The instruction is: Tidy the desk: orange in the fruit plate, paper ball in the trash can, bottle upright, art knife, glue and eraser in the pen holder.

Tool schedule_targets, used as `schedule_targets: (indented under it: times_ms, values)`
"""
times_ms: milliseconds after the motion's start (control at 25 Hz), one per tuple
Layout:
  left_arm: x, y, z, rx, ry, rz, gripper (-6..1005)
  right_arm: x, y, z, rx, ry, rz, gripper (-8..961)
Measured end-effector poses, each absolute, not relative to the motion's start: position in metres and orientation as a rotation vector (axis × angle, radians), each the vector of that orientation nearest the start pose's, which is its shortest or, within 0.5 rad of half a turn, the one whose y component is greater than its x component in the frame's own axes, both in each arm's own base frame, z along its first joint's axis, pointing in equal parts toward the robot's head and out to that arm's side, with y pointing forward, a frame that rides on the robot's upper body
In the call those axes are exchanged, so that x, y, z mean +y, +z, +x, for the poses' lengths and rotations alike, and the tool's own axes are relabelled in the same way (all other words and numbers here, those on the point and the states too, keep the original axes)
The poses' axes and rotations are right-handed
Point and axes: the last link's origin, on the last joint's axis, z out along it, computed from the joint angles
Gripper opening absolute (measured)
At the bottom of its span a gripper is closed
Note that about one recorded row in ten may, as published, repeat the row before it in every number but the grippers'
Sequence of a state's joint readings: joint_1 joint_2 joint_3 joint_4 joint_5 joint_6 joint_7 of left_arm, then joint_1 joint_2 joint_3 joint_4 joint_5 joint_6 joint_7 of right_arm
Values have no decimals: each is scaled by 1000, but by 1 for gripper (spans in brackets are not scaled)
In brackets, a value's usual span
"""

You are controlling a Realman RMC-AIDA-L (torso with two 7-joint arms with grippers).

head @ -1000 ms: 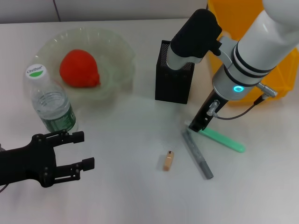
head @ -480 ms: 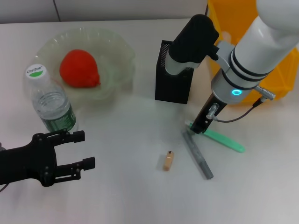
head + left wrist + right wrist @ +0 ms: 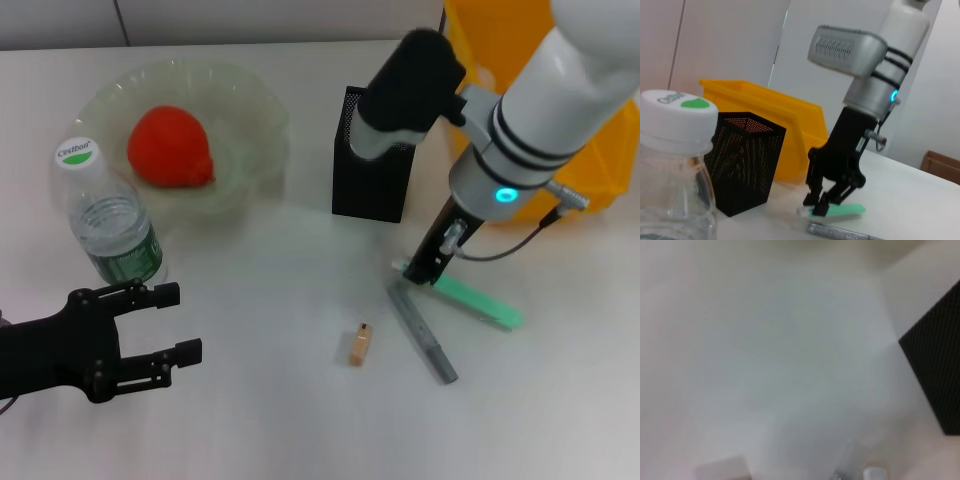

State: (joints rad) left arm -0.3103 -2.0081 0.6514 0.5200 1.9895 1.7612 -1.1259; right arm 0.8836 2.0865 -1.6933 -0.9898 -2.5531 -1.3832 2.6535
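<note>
You have one orange, one bottle, one eraser. Right gripper clamps the art knife; left gripper gapes.

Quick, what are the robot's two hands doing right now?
Left gripper: open, empty, near the bottle.
Right gripper: closed on the green knife at the table.

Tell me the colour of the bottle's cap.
The bottle cap is white with a green mark on top, clearest in the left wrist view.
</note>
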Motion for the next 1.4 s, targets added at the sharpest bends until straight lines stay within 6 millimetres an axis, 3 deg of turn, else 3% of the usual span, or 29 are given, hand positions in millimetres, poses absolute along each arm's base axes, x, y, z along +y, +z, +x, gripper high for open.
schedule_targets:
  times_ms: [80,200,320,440,560,680,920,1120,1400]
  values:
    - [238,11,-325,-635,-815,-2740,783,367,-67,131,695,-747,-2706,169]
    - [238,12,-324,-634,-817,-2742,783,365,-31,110,681,-653,-2718,168]
    - [238,12,-324,-635,-818,-2743,783,365,7,91,675,-465,-2708,182]
    - [238,12,-324,-632,-818,-2744,783,372,42,79,735,-108,-2679,196]
    - [241,12,-322,-622,-821,-2749,783,387,60,87,787,276,-2625,210]
    - [242,12,-320,-615,-827,-2751,783,401,50,112,837,523,-2559,224]
    - [244,15,-320,-609,-844,-2731,783,415,4,154,905,873,-2493,253]
    - [246,15,-318,-606,-848,-2731,783,424,-20,169,904,838,-2452,276]
    - [247,13,-317,-606,-848,-2729,783,425,-26,173,896,789,-2443,309]
